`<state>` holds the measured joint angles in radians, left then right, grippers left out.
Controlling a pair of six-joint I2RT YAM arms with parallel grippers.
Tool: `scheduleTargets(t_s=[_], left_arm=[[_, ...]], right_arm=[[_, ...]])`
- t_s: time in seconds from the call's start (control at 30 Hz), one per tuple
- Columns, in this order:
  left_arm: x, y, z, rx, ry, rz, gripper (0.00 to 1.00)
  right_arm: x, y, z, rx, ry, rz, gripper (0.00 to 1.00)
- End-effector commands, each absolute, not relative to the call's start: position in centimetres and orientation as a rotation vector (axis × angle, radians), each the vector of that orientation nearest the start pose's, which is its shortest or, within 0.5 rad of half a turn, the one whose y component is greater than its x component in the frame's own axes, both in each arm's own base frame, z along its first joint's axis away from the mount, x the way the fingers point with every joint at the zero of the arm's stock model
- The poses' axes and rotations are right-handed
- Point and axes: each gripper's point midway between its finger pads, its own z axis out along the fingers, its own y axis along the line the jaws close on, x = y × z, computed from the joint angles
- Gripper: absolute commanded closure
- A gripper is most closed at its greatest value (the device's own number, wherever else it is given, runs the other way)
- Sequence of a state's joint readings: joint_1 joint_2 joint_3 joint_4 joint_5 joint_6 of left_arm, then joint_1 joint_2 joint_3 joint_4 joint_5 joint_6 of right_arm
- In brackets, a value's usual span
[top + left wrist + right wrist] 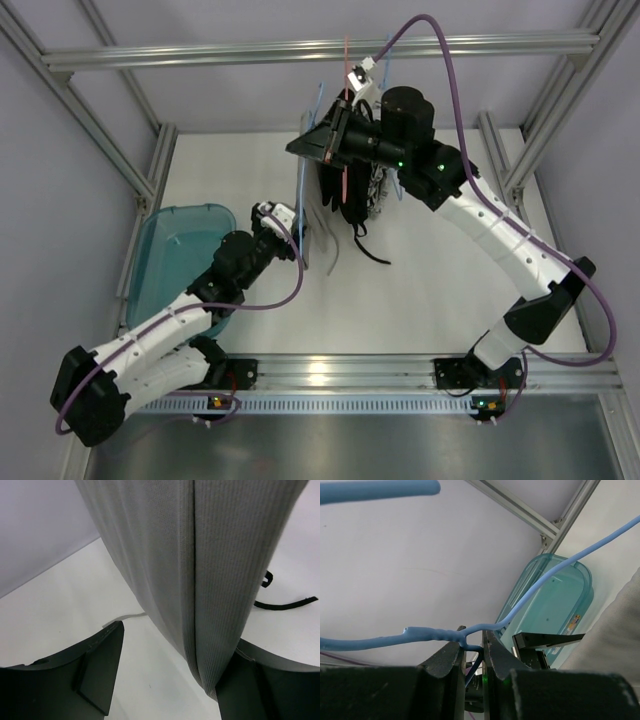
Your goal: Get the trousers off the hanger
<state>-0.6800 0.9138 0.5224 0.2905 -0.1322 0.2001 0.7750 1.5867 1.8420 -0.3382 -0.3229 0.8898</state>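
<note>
The trousers [308, 215] hang edge-on as a light grey strip from the light blue wire hanger [319, 100]. In the left wrist view the grey ribbed trousers [210, 580] hang between my left gripper's [177, 645] wide-open jaws and touch the right finger [260, 680]. A pale drawstring [125, 617] lies on the table. My left gripper [290, 225] is beside the cloth's lower part. My right gripper [325, 145] is high up, its jaws [472, 641] shut on the hanger's wire [435, 634] at the twisted neck. The trousers' edge shows at the right [620, 640].
A black garment [350, 205] with black strings [285, 604], a patterned garment [377, 190] and a red-orange hanger [347, 60] hang just right of the trousers. A teal bin [180, 250] stands at the table's left, also in the right wrist view [555, 600]. Aluminium frame rail [300, 48] overhead.
</note>
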Motion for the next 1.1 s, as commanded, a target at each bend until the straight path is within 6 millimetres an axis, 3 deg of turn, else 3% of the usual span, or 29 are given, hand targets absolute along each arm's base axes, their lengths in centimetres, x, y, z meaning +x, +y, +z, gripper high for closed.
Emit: scheduleTargets(t_s=[0.0, 0.1, 0.17, 0.2, 0.3, 0.33, 0.4, 0.43, 0.53, 0.67, 0.7, 0.73, 0.8, 0.83, 0.9, 0.93, 1.07], left_arm=[[29.9, -19.2, 23.8, 0.570, 1.490, -0.222, 0.28], [29.9, -19.4, 23.9, 0.560, 1.489, -0.239, 0.25], [29.7, -20.0, 24.0, 0.575, 1.482, -0.272, 0.32], [29.7, -20.1, 23.9, 0.578, 1.484, -0.277, 0.46], [29.9, -20.0, 24.2, 0.573, 1.492, -0.265, 0.64], [30.0, -19.9, 24.5, 0.567, 1.491, -0.263, 0.78], [29.8, -19.9, 25.6, 0.553, 1.481, -0.279, 0.89], [29.7, -19.9, 26.2, 0.553, 1.485, -0.287, 1.00], [29.5, -19.7, 27.4, 0.521, 1.502, -0.315, 1.00], [29.3, -19.2, 32.2, 0.445, 1.465, -0.377, 1.00], [29.3, -19.0, 33.3, 0.431, 1.452, -0.382, 1.00], [29.2, -18.8, 35.5, 0.419, 1.414, -0.392, 1.00], [29.3, -18.4, 37.3, 0.405, 1.389, -0.391, 1.00], [29.0, -18.2, 39.4, 0.385, 1.354, -0.404, 1.00], [29.2, -18.2, 40.6, 0.372, 1.348, -0.412, 1.00], [29.0, -18.1, 42.3, 0.351, 1.323, -0.432, 1.00], [29.0, -18.1, 46.2, 0.290, 1.282, -0.478, 1.00]], right_arm=[[25.4, 37.1, 52.8, -0.234, 1.625, 1.551, 1.00], [25.2, 37.0, 53.0, -0.239, 1.620, 1.567, 1.00], [25.0, 37.0, 53.0, -0.249, 1.617, 1.583, 1.00], [24.8, 37.1, 53.0, -0.256, 1.614, 1.587, 1.00], [25.0, 36.9, 52.8, -0.255, 1.618, 1.571, 1.00], [25.2, 36.8, 52.6, -0.253, 1.622, 1.566, 1.00], [25.2, 36.6, 52.5, -0.252, 1.624, 1.564, 1.00], [25.5, 36.5, 52.1, -0.249, 1.630, 1.559, 1.00], [25.7, 36.4, 51.2, -0.259, 1.645, 1.550, 1.00], [26.2, 36.1, 48.8, -0.274, 1.691, 1.524, 1.00], [26.4, 36.1, 47.4, -0.275, 1.721, 1.517, 1.00], [26.6, 35.9, 47.0, -0.274, 1.727, 1.513, 1.00], [26.6, 35.9, 45.8, -0.280, 1.745, 1.511, 1.00], [26.6, 35.8, 45.7, -0.285, 1.745, 1.511, 1.00], [26.6, 36.0, 45.0, -0.292, 1.754, 1.516, 1.00], [26.6, 36.0, 44.8, -0.297, 1.756, 1.517, 1.00], [26.7, 36.3, 43.4, -0.318, 1.780, 1.502, 1.00]])
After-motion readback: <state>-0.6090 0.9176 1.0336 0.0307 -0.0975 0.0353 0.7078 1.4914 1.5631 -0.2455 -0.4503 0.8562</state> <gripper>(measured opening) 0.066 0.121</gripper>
